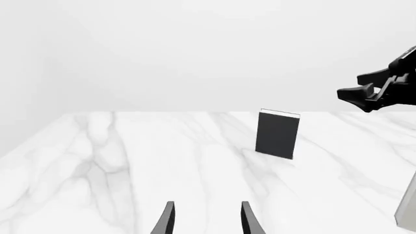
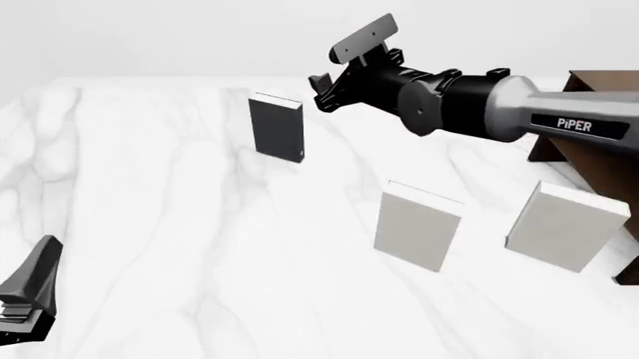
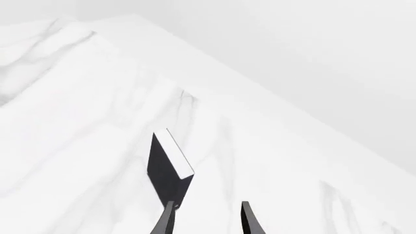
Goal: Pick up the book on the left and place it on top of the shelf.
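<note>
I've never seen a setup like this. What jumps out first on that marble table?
The big black right arm with its gripper reaches across the white marble table toward a black-covered upright book with white page edges, jaws apart and not touching it. Nearer the camera stand two pale grey-white books, side by side. A dark brown wooden shelf shows at the right edge, while the left gripper sits low in the near left corner.

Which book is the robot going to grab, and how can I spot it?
Look at the white marble table, where three books stand upright. Two pale grey-white books stand near the brown shelf on the right. The book to grab stands alone, farther back and to the left, just beside the right gripper: it is the only black one.
</note>
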Available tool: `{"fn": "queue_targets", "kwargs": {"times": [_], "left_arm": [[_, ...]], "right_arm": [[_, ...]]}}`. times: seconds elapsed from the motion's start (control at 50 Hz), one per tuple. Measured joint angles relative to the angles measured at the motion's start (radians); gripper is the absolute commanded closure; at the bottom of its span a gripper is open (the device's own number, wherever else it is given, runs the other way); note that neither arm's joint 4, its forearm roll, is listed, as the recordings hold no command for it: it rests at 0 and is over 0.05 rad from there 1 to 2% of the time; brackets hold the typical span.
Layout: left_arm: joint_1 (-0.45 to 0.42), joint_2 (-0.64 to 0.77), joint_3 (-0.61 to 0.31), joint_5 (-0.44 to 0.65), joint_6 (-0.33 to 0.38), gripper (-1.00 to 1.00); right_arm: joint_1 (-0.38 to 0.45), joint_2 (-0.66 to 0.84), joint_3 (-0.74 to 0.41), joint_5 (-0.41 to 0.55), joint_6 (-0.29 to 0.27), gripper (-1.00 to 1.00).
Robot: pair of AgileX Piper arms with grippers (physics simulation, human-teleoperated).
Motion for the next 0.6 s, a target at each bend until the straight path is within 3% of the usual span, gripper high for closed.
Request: {"fn": "queue_targets", "kwargs": {"times": [0.6], "left_arm": [[0.0,0.0,0.0,0.0,0.0,-1.0]], "right_arm": [[0.036,0.15,-0.077,-0.046,0.049,-1.0]]}}
